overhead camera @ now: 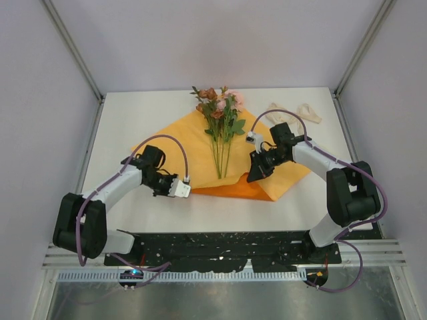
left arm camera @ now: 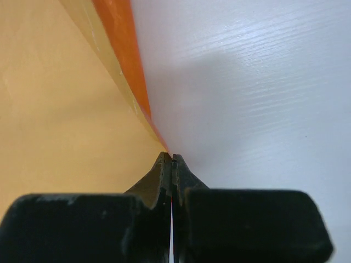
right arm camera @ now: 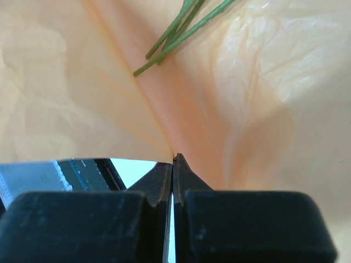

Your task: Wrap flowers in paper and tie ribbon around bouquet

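Note:
The orange paper (overhead camera: pixel 189 143) lies spread like a diamond on the white table, its brighter side showing along the near fold. The flowers (overhead camera: pixel 221 117) lie down its middle, blooms to the back and stems toward me. My left gripper (overhead camera: pixel 165 181) is shut on the paper's near left edge; in the left wrist view the left gripper (left arm camera: pixel 171 156) pinches that edge of the paper (left arm camera: pixel 55 109). My right gripper (overhead camera: pixel 255 175) is shut on a raised fold of the paper (right arm camera: pixel 263 109) right of the stems (right arm camera: pixel 175 33), the right gripper (right arm camera: pixel 174 159) close below them. The cream ribbon (overhead camera: pixel 297 111) lies loose at the back right.
Grey enclosure walls with metal posts (overhead camera: pixel 73 50) close in the white table (overhead camera: pixel 133 120) on three sides. A black base plate (overhead camera: pixel 220 247) carrying both arm bases runs along the near edge. The ribbon lies close to the right wall.

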{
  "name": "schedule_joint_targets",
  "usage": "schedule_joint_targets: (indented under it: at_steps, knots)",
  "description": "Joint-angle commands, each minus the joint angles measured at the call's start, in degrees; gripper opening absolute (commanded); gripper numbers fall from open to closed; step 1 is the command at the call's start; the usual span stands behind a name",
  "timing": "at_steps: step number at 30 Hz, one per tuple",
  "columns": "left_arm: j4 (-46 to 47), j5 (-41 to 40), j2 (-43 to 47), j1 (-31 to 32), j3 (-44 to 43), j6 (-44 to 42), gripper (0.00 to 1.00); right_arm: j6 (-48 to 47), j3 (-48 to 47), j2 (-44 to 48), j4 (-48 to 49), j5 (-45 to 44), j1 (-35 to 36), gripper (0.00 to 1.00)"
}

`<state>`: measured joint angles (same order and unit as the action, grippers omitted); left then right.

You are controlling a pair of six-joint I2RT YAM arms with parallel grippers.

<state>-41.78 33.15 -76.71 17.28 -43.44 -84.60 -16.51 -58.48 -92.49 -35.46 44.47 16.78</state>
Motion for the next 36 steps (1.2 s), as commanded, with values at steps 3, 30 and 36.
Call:
schedule_joint_targets:
  at_steps: [3,30,36]
  knots:
    - [-11.82,4.89,-4.14,-2.59,-9.01,3.72,0.0,-1.59,-0.93,1.26,-0.22,0.27,0.72,0.05]
    - [19.64,9.04,-5.39,-9.89,-7.71,78.64,0.89,-8.44,-15.09,-7.45,-10.41,-3.69,5.29,0.05]
    - [16.91,8.97,11.02,-9.2,0.88,51.62,0.94,-11.26,-10.78,-2.09,-12.08,-3.6,4.5,0.05]
